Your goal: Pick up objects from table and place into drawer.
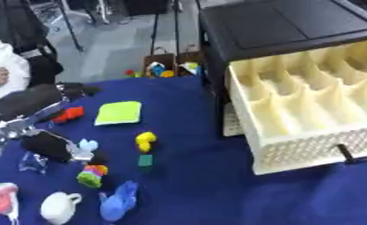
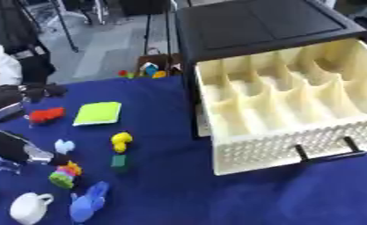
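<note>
The cream drawer (image 1: 294, 156) stands pulled open at the right, under a black cabinet (image 1: 278, 26), and its compartments look bare. My left hand (image 1: 53, 146) comes in from the left low over the blue table (image 1: 201, 193). Its tip lies between a light blue figure (image 1: 87, 144) and a multicolour toy (image 1: 92, 175). Also on the cloth are a yellow duck (image 1: 145, 141), a small green cube (image 1: 145, 160), a lime green pad (image 1: 119, 112), a red toy (image 1: 68, 114), a blue figure (image 1: 118, 201) and a white cup (image 1: 59, 206).
A pink and red object (image 1: 1, 197) and a clear piece (image 1: 34, 162) lie at the near left. My left hand's other finger sits at the far left edge. Beyond the table stand brown boxes (image 1: 170, 63) with coloured toys.
</note>
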Controlling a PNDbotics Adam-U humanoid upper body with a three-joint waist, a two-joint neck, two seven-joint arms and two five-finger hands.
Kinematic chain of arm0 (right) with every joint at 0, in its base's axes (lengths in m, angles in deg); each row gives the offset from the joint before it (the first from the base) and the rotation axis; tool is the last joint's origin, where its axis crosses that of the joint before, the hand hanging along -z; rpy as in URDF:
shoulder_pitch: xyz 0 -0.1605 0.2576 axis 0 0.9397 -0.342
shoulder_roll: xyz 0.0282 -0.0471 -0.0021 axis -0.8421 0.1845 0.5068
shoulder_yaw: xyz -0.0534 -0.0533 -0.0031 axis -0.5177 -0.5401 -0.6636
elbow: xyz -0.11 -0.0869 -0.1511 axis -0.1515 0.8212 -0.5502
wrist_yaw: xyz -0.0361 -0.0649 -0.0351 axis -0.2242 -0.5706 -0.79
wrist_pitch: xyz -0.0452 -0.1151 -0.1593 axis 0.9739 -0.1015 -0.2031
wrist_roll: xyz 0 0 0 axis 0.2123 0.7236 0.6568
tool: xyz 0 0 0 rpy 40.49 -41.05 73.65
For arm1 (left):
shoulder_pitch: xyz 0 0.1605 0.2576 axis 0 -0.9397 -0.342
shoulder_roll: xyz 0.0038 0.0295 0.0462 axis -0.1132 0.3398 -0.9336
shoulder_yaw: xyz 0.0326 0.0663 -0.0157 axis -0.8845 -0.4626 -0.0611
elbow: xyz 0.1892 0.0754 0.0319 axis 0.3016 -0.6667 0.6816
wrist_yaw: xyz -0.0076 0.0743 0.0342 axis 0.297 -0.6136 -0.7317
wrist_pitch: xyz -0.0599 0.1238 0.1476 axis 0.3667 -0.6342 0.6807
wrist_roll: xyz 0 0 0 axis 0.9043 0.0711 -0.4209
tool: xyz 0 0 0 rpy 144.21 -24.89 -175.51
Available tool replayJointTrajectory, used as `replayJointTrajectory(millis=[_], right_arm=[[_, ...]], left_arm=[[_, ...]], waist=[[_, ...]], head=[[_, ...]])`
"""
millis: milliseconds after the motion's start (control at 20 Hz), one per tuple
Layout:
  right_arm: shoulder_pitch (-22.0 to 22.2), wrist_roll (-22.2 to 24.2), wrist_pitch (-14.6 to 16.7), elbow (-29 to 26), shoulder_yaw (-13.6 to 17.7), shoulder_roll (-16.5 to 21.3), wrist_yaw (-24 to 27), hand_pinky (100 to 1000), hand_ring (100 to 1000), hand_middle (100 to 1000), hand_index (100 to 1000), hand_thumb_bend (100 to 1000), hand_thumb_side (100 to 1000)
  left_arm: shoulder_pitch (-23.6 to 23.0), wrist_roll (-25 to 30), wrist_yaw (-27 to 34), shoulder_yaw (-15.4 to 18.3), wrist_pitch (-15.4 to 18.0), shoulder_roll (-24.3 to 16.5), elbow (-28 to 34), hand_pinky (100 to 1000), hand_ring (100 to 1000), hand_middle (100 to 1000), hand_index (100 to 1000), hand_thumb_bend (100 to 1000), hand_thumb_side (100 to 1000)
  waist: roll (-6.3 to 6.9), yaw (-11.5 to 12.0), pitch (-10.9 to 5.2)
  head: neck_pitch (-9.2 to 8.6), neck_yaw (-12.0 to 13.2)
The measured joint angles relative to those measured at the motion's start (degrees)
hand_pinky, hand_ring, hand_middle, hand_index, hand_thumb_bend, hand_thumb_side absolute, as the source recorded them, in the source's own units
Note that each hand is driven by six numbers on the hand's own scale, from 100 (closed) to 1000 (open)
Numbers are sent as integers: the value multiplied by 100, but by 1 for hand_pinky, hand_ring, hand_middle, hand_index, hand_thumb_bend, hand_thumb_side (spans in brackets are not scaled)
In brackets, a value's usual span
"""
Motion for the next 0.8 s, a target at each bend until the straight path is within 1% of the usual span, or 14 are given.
replayJointTrajectory(millis=[50, 100, 200, 300, 350, 450, 650, 800], right_arm=[[0, 2, -2, 0, 0, 3, 0, 768, 844, 833, 842, 100, 1000], [0, 4, -4, 0, 0, 12, 0, 768, 844, 833, 842, 100, 1000], [2, 13, -13, 0, 0, 29, 0, 769, 845, 833, 842, 100, 1000], [6, 22, -22, 0, 2, 41, 0, 770, 845, 833, 841, 100, 1000], [8, 22, -22, 0, 7, 42, 1, 771, 845, 833, 841, 100, 1000], [23, 22, -23, 0, 22, 43, 2, 771, 845, 833, 842, 100, 1000], [33, 20, -26, 0, 36, 44, 3, 772, 845, 831, 843, 100, 1000], [44, 16, -31, 0, 39, 44, 3, 772, 845, 830, 843, 100, 1000]], left_arm=[[17, 87, -58, -4, 59, -3, -66, 831, 895, 869, 1000, 1000, 604], [30, 174, -127, -12, 114, -4, -138, 829, 890, 862, 1000, 1000, 601], [82, 349, -280, -35, 221, -4, -274, 804, 862, 824, 988, 1000, 625], [167, 522, -446, -34, 347, -4, -373, 794, 849, 812, 982, 1000, 586], [197, 605, -526, -32, 421, -3, -417, 785, 839, 805, 978, 980, 573], [226, 776, -659, -28, 567, 1, -531, 786, 837, 794, 971, 864, 547], [228, 1127, -674, -41, 719, 42, -821, 777, 834, 792, 952, 759, 534], [254, 1394, -598, -77, 718, 62, -988, 764, 827, 789, 945, 731, 523]], waist=[[1, -18, 11], [4, -37, 28], [24, -64, 58], [34, -87, 65], [33, -103, 70], [33, -129, 99], [30, -178, 127], [30, -208, 131]], head=[[-2, -3], [-4, -5], [-27, -10], [-54, -24], [-66, -27], [-100, -27], [-110, -4], [-150, 5]])
